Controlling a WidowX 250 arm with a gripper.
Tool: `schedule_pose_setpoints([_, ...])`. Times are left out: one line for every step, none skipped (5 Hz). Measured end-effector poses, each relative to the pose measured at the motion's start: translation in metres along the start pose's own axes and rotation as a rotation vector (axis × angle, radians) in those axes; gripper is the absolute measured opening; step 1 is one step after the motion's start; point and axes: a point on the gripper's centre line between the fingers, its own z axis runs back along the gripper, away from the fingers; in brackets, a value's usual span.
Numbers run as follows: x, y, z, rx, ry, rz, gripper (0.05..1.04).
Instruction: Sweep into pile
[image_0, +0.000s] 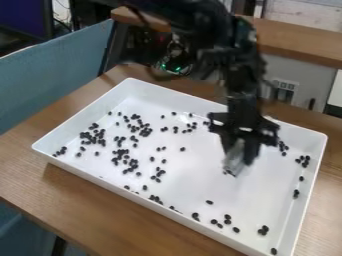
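Observation:
The black gripper (242, 147) hangs over the right half of a white tray (200, 170), pointing down. Between its fingers is a pale grey sweeping piece (234, 159), held low near the tray floor, with a few dark bits at its lower end. Black beans (137, 127) lie scattered, densest in the tray's left half. Smaller groups lie along the front edge, such as beans (227, 219), and by the right wall, such as beans (303, 160). The arm hides part of the tray's back side.
The tray's raised walls surround the gripper on a wooden table (100, 210). Behind stands a wooden ledge (300, 40), with a blue-grey panel (53, 70) at the left. Cables and a green light are behind the tray.

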Motion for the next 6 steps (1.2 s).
schedule_pose_setpoints([0.012,-0.041,-0.021,-0.023,0.042,-0.065,0.395])
schedule_pose_setpoints([0.013,-0.058,-0.036,-0.03,0.086,-0.095,0.395])
schedule_pose_setpoints([0.021,-0.06,-0.044,-0.032,0.095,-0.072,0.395])
schedule_pose_setpoints([0.024,-0.06,-0.046,-0.039,0.092,-0.06,0.395])
schedule_pose_setpoints([0.034,-0.059,-0.048,-0.032,0.09,-0.057,0.395])
schedule_pose_setpoints([0.038,-0.055,-0.048,-0.007,0.112,-0.024,0.394])
